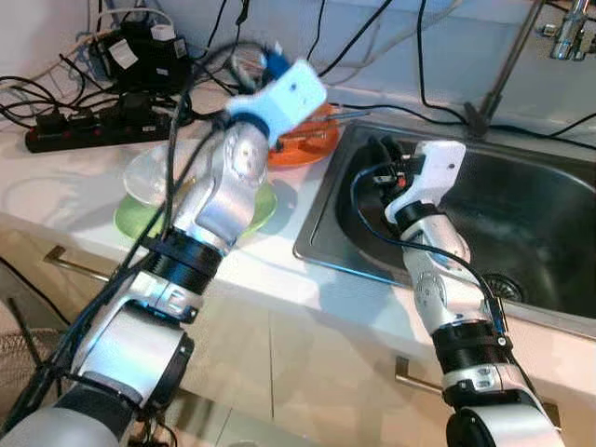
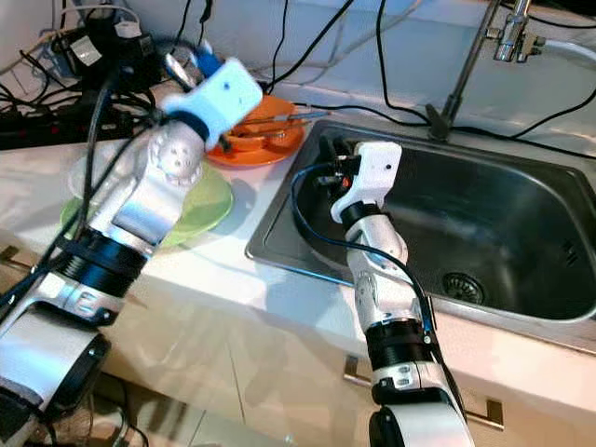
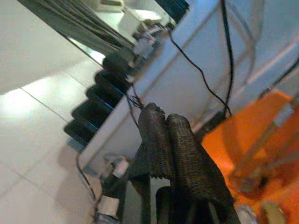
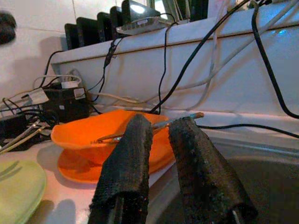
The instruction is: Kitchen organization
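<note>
The shallow orange plastic bowl (image 4: 100,133) sat on an orange plate (image 2: 265,147) on the white bench (image 1: 56,191), beside the steel sink (image 2: 503,223). It looked light, stiff and slick; its rim seemed the best hold. Left hand (image 3: 166,140) hovered above, pressed closed and empty; right hand (image 4: 161,158) faced it, slightly parted, empty.

left claw (image 3: 164,122): raised, fingers pressed together | right claw (image 4: 161,128): slightly parted, empty
</note>
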You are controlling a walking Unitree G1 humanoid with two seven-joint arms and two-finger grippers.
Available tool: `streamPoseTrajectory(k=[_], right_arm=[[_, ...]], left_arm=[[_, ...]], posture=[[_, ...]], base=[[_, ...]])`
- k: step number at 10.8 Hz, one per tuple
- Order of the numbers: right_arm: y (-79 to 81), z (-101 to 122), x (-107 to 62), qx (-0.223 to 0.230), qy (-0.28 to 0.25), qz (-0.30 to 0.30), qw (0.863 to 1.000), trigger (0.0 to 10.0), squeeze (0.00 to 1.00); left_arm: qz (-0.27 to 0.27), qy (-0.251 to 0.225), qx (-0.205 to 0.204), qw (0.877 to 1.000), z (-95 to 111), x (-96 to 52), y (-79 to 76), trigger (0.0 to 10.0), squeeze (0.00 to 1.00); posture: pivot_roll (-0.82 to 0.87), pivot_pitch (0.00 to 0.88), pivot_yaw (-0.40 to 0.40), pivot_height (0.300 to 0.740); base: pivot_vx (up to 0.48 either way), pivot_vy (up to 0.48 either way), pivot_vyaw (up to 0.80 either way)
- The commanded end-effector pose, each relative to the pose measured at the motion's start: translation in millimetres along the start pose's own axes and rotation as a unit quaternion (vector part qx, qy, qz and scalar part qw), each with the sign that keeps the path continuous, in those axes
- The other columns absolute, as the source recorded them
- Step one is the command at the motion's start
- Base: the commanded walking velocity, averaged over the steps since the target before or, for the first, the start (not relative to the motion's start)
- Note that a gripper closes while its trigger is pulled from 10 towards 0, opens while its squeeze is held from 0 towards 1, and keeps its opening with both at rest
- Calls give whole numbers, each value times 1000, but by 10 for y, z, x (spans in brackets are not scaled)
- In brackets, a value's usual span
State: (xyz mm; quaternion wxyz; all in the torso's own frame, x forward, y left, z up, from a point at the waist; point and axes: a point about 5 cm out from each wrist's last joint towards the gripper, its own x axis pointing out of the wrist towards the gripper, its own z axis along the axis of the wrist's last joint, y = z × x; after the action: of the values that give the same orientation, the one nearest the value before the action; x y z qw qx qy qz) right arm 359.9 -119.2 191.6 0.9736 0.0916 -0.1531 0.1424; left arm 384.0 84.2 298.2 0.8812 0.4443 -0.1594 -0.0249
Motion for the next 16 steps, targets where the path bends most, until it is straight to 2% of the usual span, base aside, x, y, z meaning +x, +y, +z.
streamPoseTrajectory(k=[1, 2, 3, 4, 7, 8, 10, 11, 12, 16], right_arm=[[-8, 40, 30, -2, -9, 2, 1000, 10000, 0], [-6, 35, 30, -1, -9, 1, 1000, 10000, 0], [-3, 31, 30, -1, -9, 1, 1000, 10000, 0], [3, 24, 25, 0, -9, 0, 1000, 10000, 0], [-2, 7, 12, 1, -7, -1, 1000, 10000, 0], [-3, 8, 9, 1, -7, -2, 1000, 10000, 0], [-14, 6, 2, 0, -6, -3, 1000, 10000, 0], [-16, 7, 4, 0, -7, -3, 1000, 10000, 0], [-15, 8, 5, 0, -7, -2, 1000, 10000, 0], [-9, 12, 3, -1, -8, -2, 1000, 10000, 0]], left_arm=[[17, -21, -1, 1000, 147, 7, 124, 0, 0], [-2, -13, -23, 1000, 115, -2, 66, 10000, 0], [-44, 0, -56, 997, 39, -36, -109, 10000, 0], [-87, 11, -75, 993, -43, -115, -311, 10000, 1000], [-121, 39, -44, 991, -192, -171, -463, 10000, 1000], [-113, 42, -10, 993, -222, -167, -445, 10000, 1000], [-104, 48, 11, 993, -237, -149, -411, 10000, 1000], [-103, 55, 23, 993, -263, -133, -409, 10000, 580], [-104, 58, 24, 993, -274, -118, -411, 10000, 0], [-106, 82, 38, 990, -406, -11, -452, 10000, 0]], posture=[[196, 0, -26, 717], [197, 0, -24, 717], [196, 0, -20, 717], [195, 0, -18, 717], [193, 0, -19, 717], [190, 0, -19, 717], [191, 0, -20, 717], [191, 0, -20, 717], [191, 0, -21, 717], [181, 0, -18, 717]], base=[[0, 0, 0], [0, 0, 0], [0, 0, 0], [0, 0, 0], [0, 0, 0], [0, 0, 0], [0, 0, 0], [0, 0, 0], [0, 0, 0], [0, 0, 0]])
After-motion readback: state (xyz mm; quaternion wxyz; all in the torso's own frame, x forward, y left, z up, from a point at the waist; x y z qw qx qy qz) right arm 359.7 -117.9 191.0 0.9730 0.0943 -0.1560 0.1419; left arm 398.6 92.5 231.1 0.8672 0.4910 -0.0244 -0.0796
